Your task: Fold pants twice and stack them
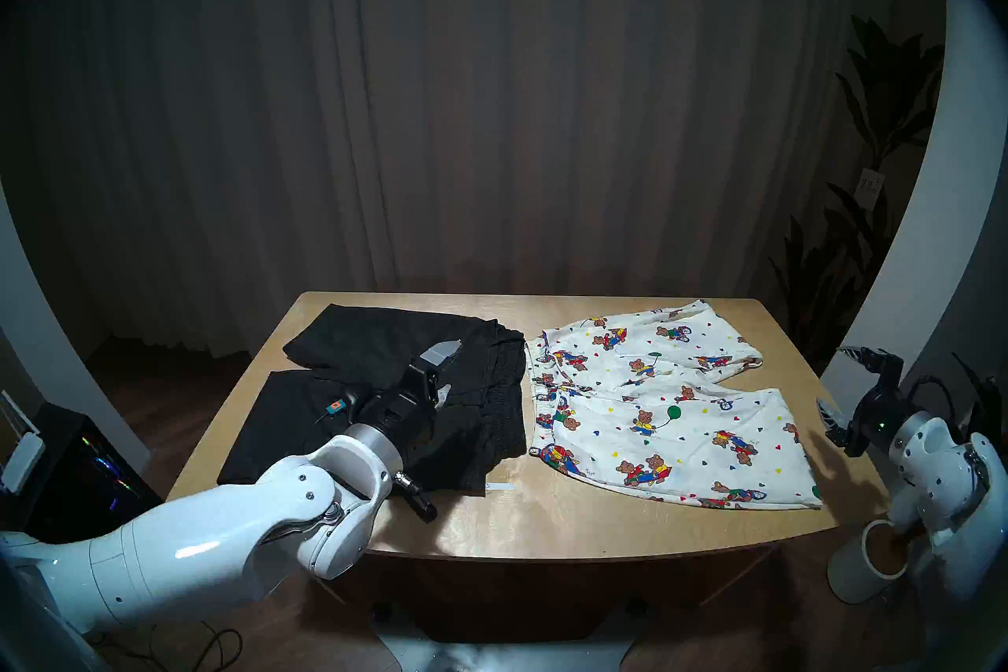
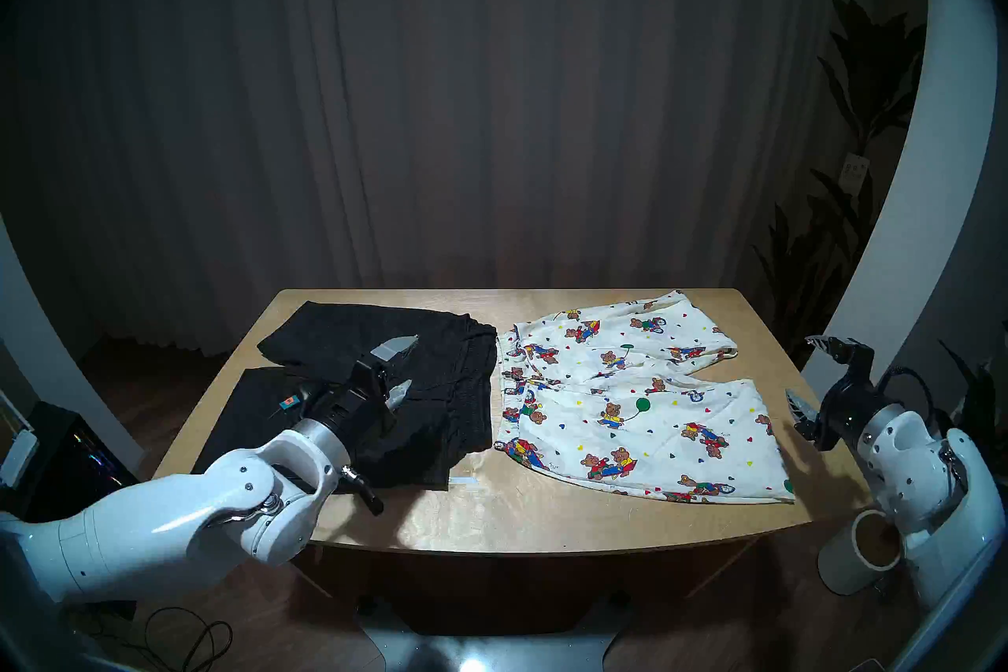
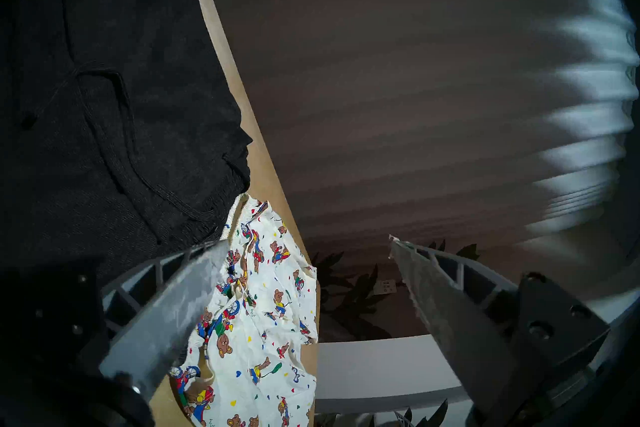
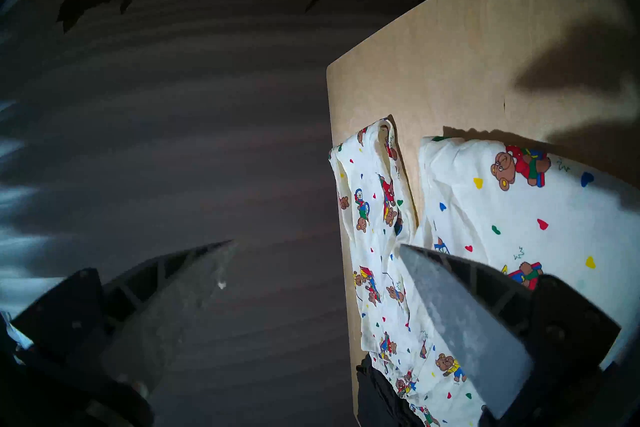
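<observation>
Charcoal knit pants (image 1: 376,382) lie flat beside cream teddy-bear pants (image 1: 665,409), waistbands touching.

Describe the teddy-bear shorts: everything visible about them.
The bear shorts are cream woven cloth, cotton by the look, printed with colourful bears, balloons and small hearts. They lie unfolded and flat on the right half of the table, gathered elastic waistband toward the middle, both legs splayed toward the right edge with a gap between them. The waistband meets the black shorts alongside. Light creases show. Neither end effector touches them.
</observation>
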Controlling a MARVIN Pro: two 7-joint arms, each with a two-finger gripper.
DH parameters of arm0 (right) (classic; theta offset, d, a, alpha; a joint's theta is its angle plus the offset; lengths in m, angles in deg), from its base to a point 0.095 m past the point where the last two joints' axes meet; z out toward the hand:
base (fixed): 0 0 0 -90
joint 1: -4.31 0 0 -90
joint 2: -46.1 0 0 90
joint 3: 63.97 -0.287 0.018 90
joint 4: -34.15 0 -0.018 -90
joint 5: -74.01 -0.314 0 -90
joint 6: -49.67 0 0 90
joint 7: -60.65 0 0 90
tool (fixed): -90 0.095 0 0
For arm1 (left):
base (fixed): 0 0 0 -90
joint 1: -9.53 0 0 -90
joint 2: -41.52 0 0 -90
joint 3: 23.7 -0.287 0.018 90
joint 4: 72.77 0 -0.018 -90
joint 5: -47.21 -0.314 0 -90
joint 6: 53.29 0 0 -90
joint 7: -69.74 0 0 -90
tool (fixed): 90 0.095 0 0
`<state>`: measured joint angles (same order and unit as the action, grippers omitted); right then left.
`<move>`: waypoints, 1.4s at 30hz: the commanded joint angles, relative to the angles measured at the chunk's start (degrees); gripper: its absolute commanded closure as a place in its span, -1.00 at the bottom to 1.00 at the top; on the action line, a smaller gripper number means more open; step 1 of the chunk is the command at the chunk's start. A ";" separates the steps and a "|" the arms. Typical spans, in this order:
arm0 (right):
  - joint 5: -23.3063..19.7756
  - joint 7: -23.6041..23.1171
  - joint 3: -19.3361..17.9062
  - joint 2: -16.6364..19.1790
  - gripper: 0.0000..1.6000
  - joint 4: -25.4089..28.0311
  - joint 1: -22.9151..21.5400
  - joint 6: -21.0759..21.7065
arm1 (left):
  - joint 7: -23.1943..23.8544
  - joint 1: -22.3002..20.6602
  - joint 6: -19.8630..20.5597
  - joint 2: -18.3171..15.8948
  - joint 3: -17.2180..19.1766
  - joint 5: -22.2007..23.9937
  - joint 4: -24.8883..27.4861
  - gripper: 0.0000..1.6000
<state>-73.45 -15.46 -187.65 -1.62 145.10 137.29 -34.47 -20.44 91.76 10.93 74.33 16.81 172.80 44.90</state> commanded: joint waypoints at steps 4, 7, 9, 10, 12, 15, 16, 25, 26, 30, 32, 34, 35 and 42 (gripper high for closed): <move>-0.34 0.56 -1.76 0.87 -1.00 -1.84 0.47 1.91 | -1.21 -1.14 -1.43 2.77 -1.61 -2.74 1.90 -1.00; 0.18 0.17 -2.10 0.98 -1.00 -3.08 1.19 3.65 | -3.17 -1.45 -1.92 3.70 -2.53 -3.10 2.78 -1.00; -0.14 0.07 -1.94 0.95 -1.00 -4.14 1.41 5.04 | -4.26 -1.99 -1.95 4.31 -3.32 -4.01 2.91 -1.00; 0.08 -0.22 -1.79 0.90 -1.00 -4.59 1.47 5.41 | -4.87 -2.17 -1.96 4.57 -3.49 -4.01 3.03 -1.00; 0.42 -0.48 -1.58 1.27 -1.00 -5.98 1.73 6.90 | -6.13 -2.93 -1.58 4.90 -3.91 -4.37 3.06 -1.00; 0.20 -1.02 -1.03 1.51 -1.00 -8.00 1.43 8.88 | -7.16 -3.42 -0.62 5.13 -4.24 -4.02 3.42 -1.00; 0.63 -1.30 -0.93 1.70 -1.00 -8.58 1.41 9.37 | -7.27 -3.48 -0.69 5.25 -4.34 -4.16 3.44 -1.00; 1.16 -2.26 -0.36 1.53 -1.00 -11.15 1.30 12.67 | -4.23 -1.53 0.06 4.31 -3.72 -2.50 5.55 -1.00; 1.21 -2.31 -0.17 1.57 -1.00 -11.47 1.25 13.05 | -4.24 -1.40 0.50 4.20 -3.94 -2.45 5.60 -1.00; 2.03 -3.17 1.24 1.67 -1.00 -13.54 0.50 14.36 | -2.31 -0.74 1.52 5.17 -4.74 -2.34 4.54 -1.00; 2.97 -3.90 1.84 1.90 -1.00 -14.45 0.05 14.80 | -1.09 -0.56 1.80 5.42 -4.91 -2.77 4.14 -1.00; 3.64 -4.77 2.66 2.21 -1.00 -15.70 -0.74 15.55 | -1.04 -0.61 1.90 5.40 -5.05 -3.07 4.09 -1.00; 3.99 -5.05 2.98 2.32 -1.00 -16.17 -1.12 15.61 | -1.20 -0.91 2.20 5.23 -5.18 -3.54 4.00 -1.00; 4.34 -5.06 4.02 3.60 -1.00 -18.63 -2.99 16.61 | -2.27 -2.11 1.79 4.87 -4.95 -6.36 3.11 -1.00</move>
<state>-69.42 -19.06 -183.29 0.33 127.12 136.46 -19.21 -23.27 91.19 12.97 79.28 11.45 168.71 47.90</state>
